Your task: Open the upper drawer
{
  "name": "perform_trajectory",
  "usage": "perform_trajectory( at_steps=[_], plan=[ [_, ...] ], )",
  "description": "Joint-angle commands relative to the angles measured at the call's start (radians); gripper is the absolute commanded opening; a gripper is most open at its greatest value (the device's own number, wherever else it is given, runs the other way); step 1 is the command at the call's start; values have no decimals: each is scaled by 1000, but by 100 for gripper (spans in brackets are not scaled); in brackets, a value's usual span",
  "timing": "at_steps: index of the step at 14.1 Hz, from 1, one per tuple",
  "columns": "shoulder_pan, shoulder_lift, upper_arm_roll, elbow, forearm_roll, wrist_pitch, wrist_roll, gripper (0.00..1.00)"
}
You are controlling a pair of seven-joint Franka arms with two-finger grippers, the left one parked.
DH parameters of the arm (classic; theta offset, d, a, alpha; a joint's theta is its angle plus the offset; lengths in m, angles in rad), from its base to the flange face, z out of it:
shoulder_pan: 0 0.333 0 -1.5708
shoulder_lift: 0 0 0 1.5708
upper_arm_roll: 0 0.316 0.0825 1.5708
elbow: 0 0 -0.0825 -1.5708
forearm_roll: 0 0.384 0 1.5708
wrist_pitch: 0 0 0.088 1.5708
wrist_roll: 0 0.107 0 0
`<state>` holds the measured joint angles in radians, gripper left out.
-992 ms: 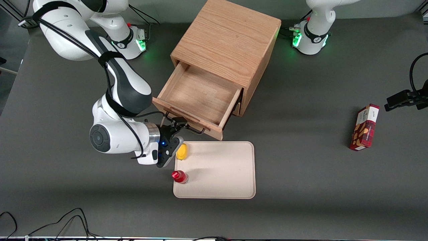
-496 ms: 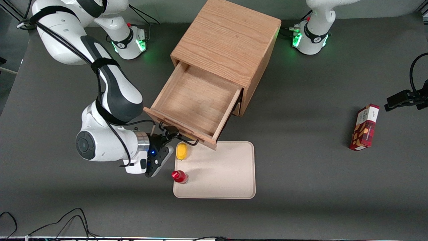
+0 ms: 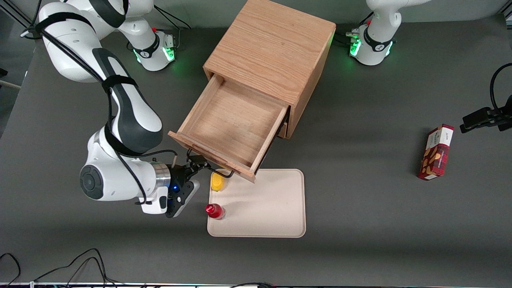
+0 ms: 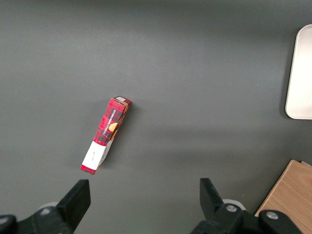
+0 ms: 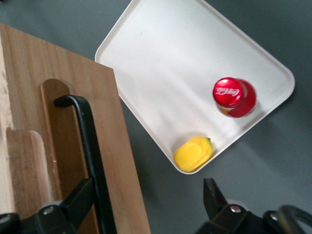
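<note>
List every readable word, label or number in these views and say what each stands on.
White script on the red bottle cap: blurred, not readable.
Print on the red plaid box: too small to read.
Upper drawer, held at its handle by the tool: no text.

The light-oak wooden upper drawer (image 3: 229, 129) with the black wire handle (image 5: 92, 161) is pulled far out of its cabinet toward seven o'clock. Its shallow box is open on top.
</note>
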<state>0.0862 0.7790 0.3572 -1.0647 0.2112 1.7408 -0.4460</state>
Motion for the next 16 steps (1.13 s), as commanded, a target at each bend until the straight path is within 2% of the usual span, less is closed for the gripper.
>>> perform_trajectory(
  at_steps=[1,2,4,6,8,9,12,14,16],
  plan=[
    [6,-12,-4,63,-21,-38,-17,100],
    [10,-39,-6,62,-32,-38,-16,100],
    [7,-101,2,58,-97,-43,-16,100],
    [6,-191,-7,55,-122,-120,-7,100],
    [9,-295,-7,46,-257,-202,36,100],
    [6,-337,-7,46,-275,-254,85,100],
    [-3,-504,-30,5,-306,-378,240,100],
    [-16,-648,-75,-73,-315,-414,267,100],
    [-20,-731,-156,-89,-270,-451,270,100]
  ],
)
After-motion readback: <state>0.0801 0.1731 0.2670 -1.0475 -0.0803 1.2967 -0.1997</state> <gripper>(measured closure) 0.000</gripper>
